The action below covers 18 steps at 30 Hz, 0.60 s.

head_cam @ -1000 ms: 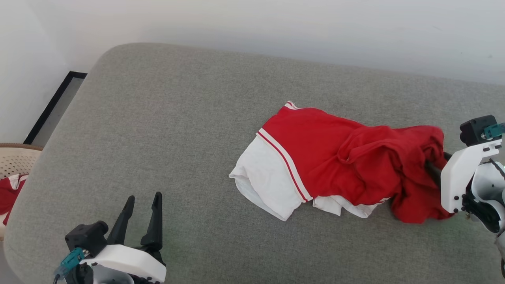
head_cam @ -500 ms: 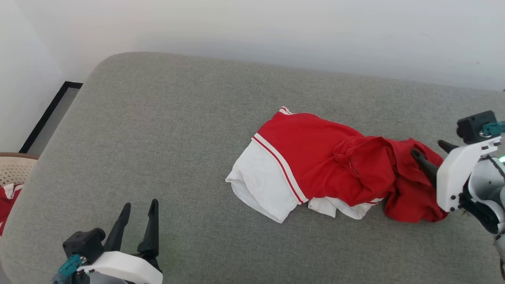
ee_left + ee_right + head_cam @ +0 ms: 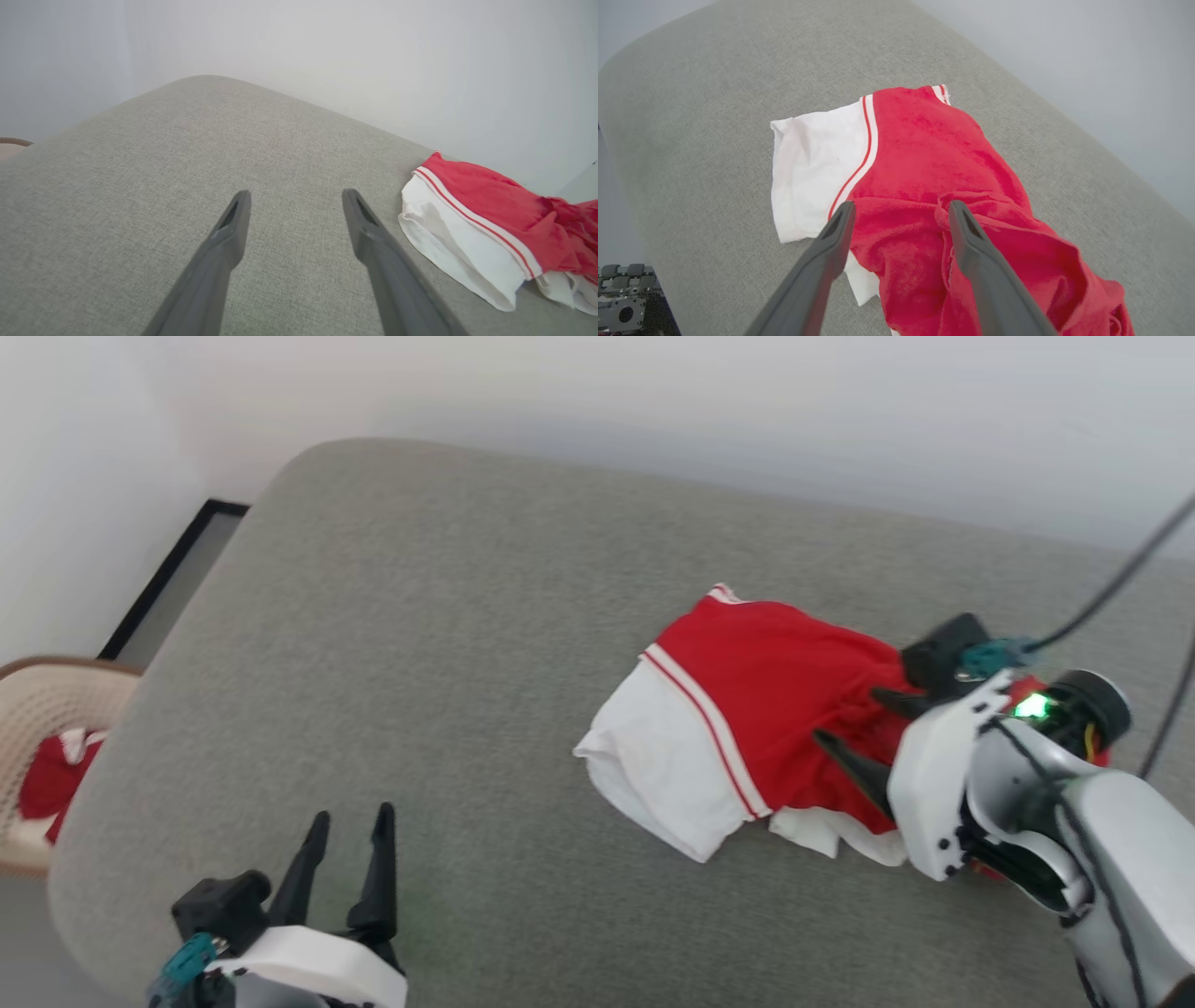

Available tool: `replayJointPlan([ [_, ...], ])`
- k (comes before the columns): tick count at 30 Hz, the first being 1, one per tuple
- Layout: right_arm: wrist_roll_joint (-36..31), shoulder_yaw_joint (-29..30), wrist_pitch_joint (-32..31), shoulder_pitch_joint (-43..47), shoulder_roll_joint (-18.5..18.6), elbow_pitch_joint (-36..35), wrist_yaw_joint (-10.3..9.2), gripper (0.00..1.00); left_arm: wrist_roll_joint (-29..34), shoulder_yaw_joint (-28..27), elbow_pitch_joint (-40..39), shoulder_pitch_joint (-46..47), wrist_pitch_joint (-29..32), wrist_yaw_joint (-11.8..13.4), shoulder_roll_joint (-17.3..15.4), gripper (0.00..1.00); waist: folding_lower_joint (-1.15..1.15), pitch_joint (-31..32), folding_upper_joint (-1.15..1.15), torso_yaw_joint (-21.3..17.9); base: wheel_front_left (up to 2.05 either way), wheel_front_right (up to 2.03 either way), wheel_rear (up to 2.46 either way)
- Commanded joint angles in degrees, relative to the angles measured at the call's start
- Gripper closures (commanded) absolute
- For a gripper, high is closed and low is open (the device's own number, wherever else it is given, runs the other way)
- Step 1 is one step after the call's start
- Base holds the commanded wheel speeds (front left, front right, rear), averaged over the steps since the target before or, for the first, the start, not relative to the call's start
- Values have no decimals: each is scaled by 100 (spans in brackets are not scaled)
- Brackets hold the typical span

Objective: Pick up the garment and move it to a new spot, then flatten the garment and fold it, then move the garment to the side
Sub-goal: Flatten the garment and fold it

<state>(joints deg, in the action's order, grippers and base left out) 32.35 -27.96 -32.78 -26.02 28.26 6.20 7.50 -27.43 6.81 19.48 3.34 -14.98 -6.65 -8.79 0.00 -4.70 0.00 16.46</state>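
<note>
Head view: right gripper (image 3: 846, 714) spread wide above the crumpled garment (image 3: 747, 681), gripping nothing. Left gripper (image 3: 352, 812) wide too, empty.

surface: grey fabric cushion (image 3: 420, 663) | on it: crumpled red-and-white garment (image 3: 766, 691), right of middle

surface: grey woven cushion (image 3: 420, 663), rounded corner | wall (image 3: 653, 383): plain white (soft, even light) | far left: beige lattice basket (image 3: 56, 705), black skirting strip along the wall
</note>
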Motion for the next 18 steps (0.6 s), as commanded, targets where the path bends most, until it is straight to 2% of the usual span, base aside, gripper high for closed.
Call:
replayJointPlan([
  [1, 19, -71, -76, -103, -16, -7, -2, 0, 55, 24, 10, 85, -28, -38, 37, 0, 0, -76, 0, 145, 0, 0, 0],
  [12, 229, -996, -768, -768, -90, 704, -2, 0, 194, 167, 177, 396, -29, -72, 349, 0, 0, -387, 0, 924, 0, 0, 0],
  [18, 364, -1572, -946, -1101, -8, 1180, -3, 0, 141, 316, 242, 487, -29, -78, 480, 0, 0, -573, 0, 1245, 0, 0, 0],
])
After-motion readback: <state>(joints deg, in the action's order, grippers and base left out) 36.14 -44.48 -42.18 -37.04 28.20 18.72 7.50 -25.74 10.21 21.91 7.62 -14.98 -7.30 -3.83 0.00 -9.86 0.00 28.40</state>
